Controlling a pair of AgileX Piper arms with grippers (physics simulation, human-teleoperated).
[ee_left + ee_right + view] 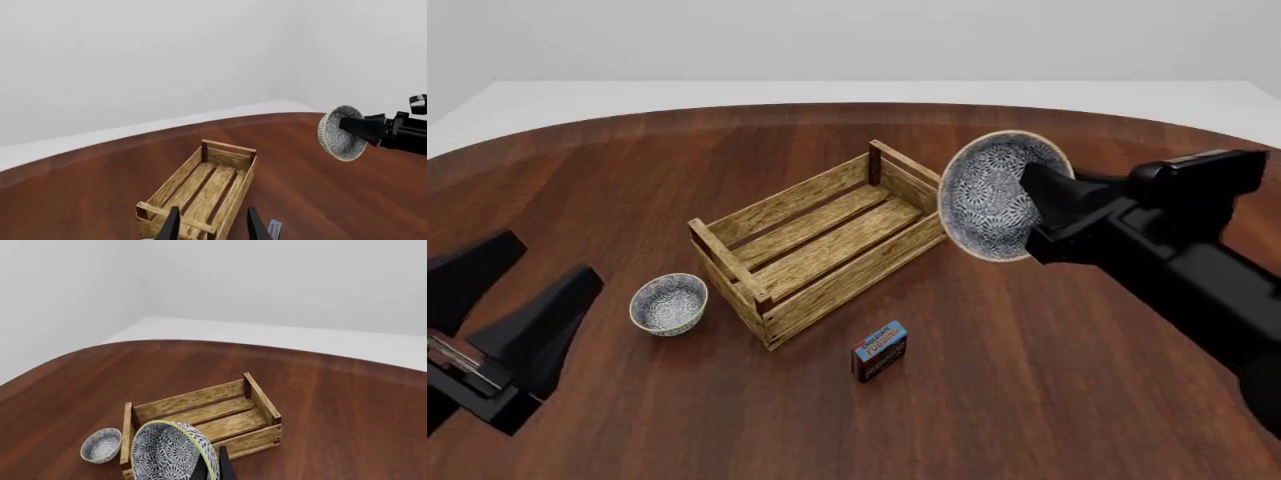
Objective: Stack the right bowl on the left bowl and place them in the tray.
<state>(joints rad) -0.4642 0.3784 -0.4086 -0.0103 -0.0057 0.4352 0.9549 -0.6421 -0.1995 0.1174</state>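
Left tool (510, 312): spread wide, holding nothing, low at the near left edge of the surface (1068, 400). Just beyond it, the left bowl (669, 303), upright, apart from the tray's (814, 238) near-left end. Tray lying slantwise, long axis from near left to far right. Small blue-and-red box (880, 350) in front, lettering too small to read. Right tool (1044, 212): clamped on the right bowl (998, 192), tipped on edge, aloft to the right of the tray, left bowl well off to its left and lower.

We saw a dark reddish-brown wooden surface (1068, 400) with a curved far edge and a soft sheen. Beyond it lay a pale grey floor (280, 337), meeting plain, light grey walls (167, 55) under even, diffuse light.
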